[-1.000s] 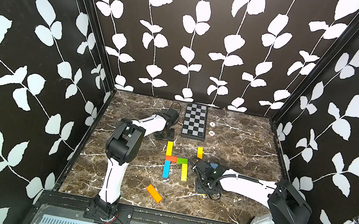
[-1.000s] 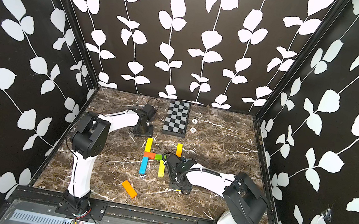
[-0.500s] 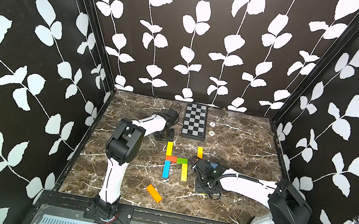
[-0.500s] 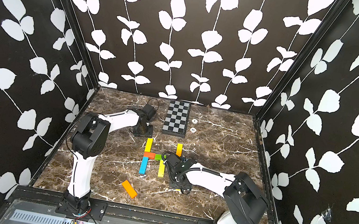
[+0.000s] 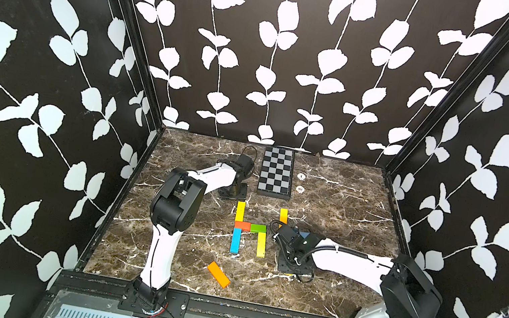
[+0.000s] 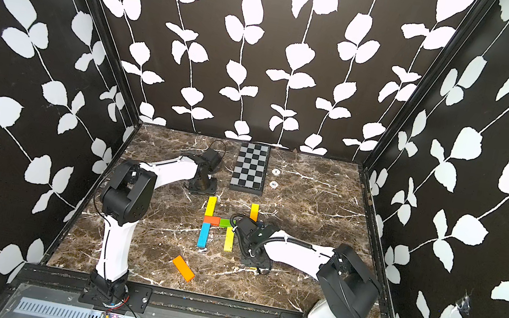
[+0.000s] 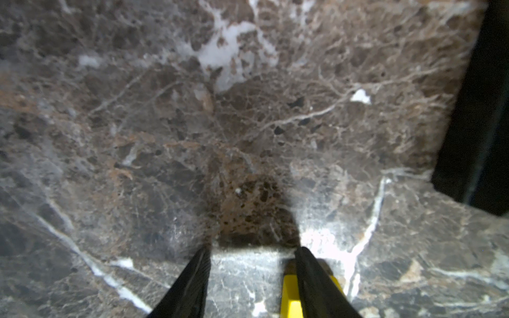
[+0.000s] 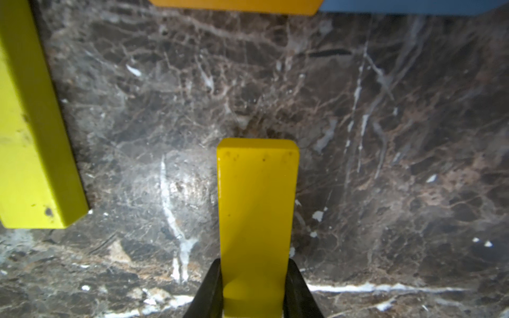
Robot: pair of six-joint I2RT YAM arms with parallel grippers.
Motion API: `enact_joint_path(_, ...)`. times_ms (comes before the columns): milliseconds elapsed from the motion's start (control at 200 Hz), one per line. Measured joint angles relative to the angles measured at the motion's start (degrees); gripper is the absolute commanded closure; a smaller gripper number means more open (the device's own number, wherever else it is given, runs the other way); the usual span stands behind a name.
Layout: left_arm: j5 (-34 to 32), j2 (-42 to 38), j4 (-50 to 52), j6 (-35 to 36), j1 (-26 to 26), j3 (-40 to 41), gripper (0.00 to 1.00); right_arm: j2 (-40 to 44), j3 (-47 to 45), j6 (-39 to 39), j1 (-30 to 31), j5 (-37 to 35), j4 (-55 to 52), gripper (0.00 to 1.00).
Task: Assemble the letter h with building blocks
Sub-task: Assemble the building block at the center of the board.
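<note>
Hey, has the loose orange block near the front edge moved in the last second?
No. In a top view the orange block lies in the same spot and at the same slant relative to the front rail.

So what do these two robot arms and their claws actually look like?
Both the left arm and right arm are smooth white, with bulky black housings at the joints. Black cables loop at the wrists. The left claw and right claw each end in two slim black fingers.

Checkered board (image 5: 276, 173) on marble tabletop (image 5: 343, 211), two white discs (image 5: 300, 188) beside.
</note>
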State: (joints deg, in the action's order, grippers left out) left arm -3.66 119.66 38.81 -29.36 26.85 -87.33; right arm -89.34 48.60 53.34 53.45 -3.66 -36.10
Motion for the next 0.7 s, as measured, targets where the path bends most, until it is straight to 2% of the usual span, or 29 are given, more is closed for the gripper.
enact_joint_path(155, 0.0, -0.13, 0.22, 0.11, 0.17, 0.17, 0.48, 0.0, 0.0, 0.0, -0.02, -0.13, -0.17, 0.9)
enact_joint_path(500, -1.11, -0.76, 0.94, 0.26, -0.66, 0.48, 0.33, 0.0, 0.68, -0.66, -0.33, -0.13, -0.7, 0.9)
enact_joint_path(700, -2.97, -5.77, 2.71, 0.31, -3.13, 0.48, 0.28, -1.31, 5.68, -1.68, -0.63, 0.61, -1.11, 0.9)
